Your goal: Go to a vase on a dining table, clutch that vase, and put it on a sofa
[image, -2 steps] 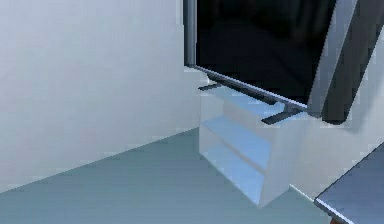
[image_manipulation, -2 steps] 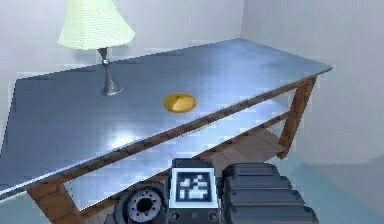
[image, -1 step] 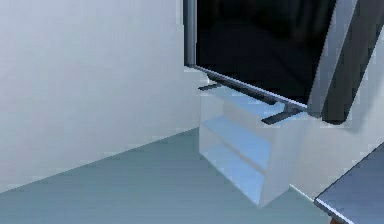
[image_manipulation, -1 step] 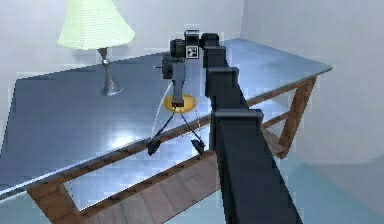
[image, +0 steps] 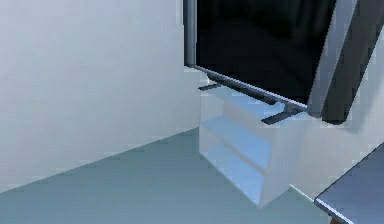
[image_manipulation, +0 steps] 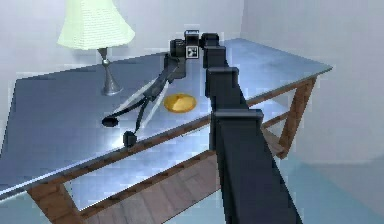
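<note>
arm (image_manipulation: 235,130): dark square bar, ran from the arm side view's 6 o'clock edge up toward 12, out over the table
gripper (image_manipulation: 120,130): dark body sat just beside two white marker squares (image_manipulation: 190,47) at the arm's far end; thin fingers (image_manipulation: 131,136) slanted down toward 8 o'clock above the tabletop
grip: only bare tabletop lay behind the fingertips, so it held nothing; finger spread could not be told
table (image_manipulation: 60,150): grey-blue top, brown wooden legs and rails
orange thing (image_manipulation: 180,103): flat yellow-orange blob, lay on the table at 2 o'clock from the fingertips, just beside the arm; touching or apart could not be told; too small to tell whether it was the vase
lamp (image_manipulation: 97,30): cream shade on a slim grey stem, stood on the table at 10 o'clock from the orange thing, near the fingers
TV (image: 270,50): big dark screen at the forward view's 1 o'clock, on a white shelf unit (image: 245,150) against a pale wall (image: 90,70)
slab corner (image: 360,195): grey flat corner at the forward view's 5 o'clock
floor (image: 130,190): plain grey-blue, from 6 to 9 o'clock in the forward view
</note>
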You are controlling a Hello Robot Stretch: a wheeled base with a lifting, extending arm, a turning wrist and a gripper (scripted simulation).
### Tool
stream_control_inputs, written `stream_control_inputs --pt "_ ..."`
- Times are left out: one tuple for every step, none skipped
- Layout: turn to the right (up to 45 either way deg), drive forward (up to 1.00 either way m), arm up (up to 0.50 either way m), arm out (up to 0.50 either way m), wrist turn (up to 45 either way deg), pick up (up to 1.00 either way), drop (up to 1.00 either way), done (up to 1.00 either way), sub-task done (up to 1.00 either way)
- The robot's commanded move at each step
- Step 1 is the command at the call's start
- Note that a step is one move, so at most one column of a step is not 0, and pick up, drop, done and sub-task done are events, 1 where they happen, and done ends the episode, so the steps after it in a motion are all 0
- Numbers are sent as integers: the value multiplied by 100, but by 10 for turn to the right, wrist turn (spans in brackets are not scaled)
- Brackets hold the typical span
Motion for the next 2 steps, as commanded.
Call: stream_control_inputs --pt "0 0 0 0 450 0 0 0 0" --pt "0 0 0 0 450 0 0 0 0"
